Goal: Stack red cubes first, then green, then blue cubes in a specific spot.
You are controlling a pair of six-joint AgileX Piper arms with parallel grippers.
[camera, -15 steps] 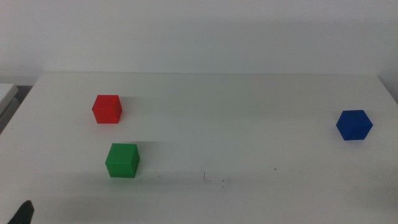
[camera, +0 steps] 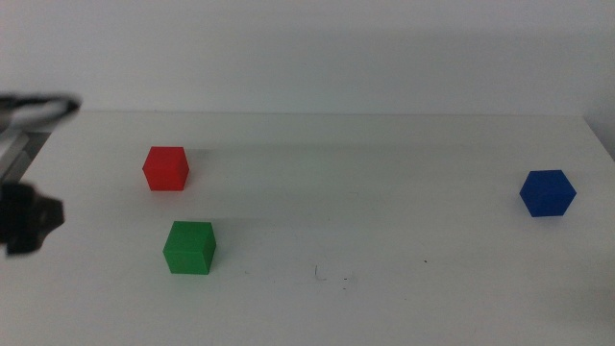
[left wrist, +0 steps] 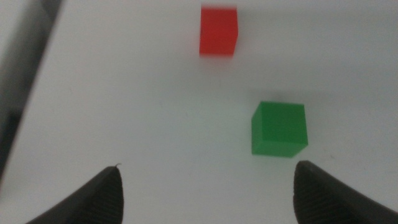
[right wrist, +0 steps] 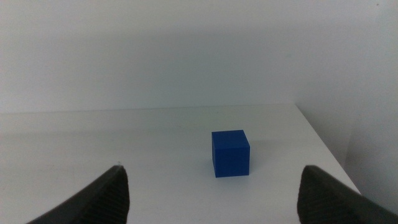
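The red cube (camera: pixel 165 168) sits at the table's left, with the green cube (camera: pixel 189 247) just in front of it. The blue cube (camera: pixel 547 192) sits far right. A bare patch of white tabletop with tiny dark specks (camera: pixel 332 279) lies front centre. My left gripper (camera: pixel 34 216) hovers at the left edge, blurred, to the left of both cubes. Its wrist view shows the jaws open and empty (left wrist: pixel 208 193), with the green cube (left wrist: pixel 279 128) and red cube (left wrist: pixel 218 30) ahead. My right gripper (right wrist: pixel 211 193) is open and empty, facing the blue cube (right wrist: pixel 230 153); it is out of the middle view.
The white table (camera: pixel 384 144) ends at a pale wall behind. Its right edge runs close to the blue cube. A grey strip (camera: pixel 19 149) lies off the table's left edge.
The left arm has come up from the bottom left corner and now hangs at the left edge, level with the cubes. The cubes have not moved.
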